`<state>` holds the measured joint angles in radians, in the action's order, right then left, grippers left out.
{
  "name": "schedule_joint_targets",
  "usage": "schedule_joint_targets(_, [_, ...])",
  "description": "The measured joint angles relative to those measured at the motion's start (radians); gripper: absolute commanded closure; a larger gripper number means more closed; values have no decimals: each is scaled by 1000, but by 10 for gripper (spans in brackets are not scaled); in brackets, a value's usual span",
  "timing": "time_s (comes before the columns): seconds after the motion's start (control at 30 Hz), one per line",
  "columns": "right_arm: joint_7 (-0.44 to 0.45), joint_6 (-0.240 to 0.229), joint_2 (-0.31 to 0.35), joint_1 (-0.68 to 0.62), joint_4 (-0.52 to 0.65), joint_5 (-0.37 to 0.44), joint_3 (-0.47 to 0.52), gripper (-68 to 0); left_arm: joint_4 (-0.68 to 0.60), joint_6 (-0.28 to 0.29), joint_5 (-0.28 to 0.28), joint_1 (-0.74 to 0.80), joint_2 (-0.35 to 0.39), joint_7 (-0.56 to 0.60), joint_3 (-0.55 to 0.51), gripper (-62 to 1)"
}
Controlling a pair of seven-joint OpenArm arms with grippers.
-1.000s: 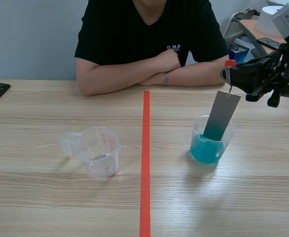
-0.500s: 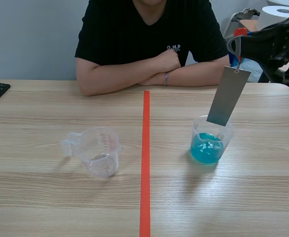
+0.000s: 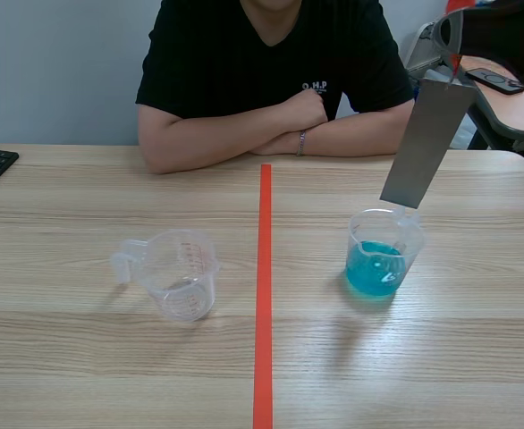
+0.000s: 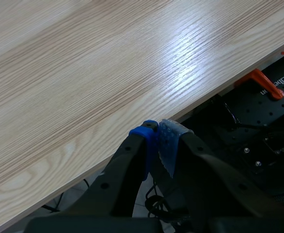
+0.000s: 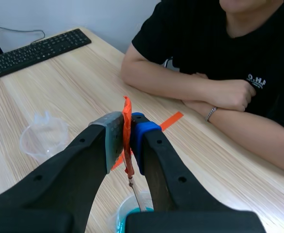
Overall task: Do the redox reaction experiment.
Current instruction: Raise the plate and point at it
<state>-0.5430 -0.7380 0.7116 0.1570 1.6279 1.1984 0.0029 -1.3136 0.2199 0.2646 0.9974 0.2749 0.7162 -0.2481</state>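
You have the grey metal strip [image 3: 427, 143] hanging in the upper right of the scene view. It is tilted, and its lower end sits just above the rim of the beaker of blue liquid [image 3: 383, 259], out of the liquid. The right gripper [image 5: 127, 124] has its fingers pinched on the orange tab [image 5: 127, 132] that carries the strip, so that hold looks secure. The left gripper [image 4: 159, 141] is closed on nothing, pads together over the table edge, and has no part in this step.

The beaker stands right of the tape line [image 3: 263, 313]. The empty measuring cup [image 3: 181, 273] stands left of it, well apart from the beaker and untouched.

The strip's face shows plain grey with no coating you could read, so the pictures do not confirm a reaction. As I judge it, you are mid-task: the strip has to end up either in the blue liquid or across in the empty cup.
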Motion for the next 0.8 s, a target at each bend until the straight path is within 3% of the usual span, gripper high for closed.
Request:
schedule_joint_targets(0.47, [-28,0,0,0,33,26,5,-15,0,-9,-9,-6,17,3,0,-40])
schedule_joint_targets(0.67, [-28,0,0,0,33,26,5,-15,0,-10,-124,-51,109,-10,0,-40])
schedule_joint_targets(0.8, [-28,0,0,0,33,26,5,-15,1,-7,-164,-119,182,-62,0,-40])
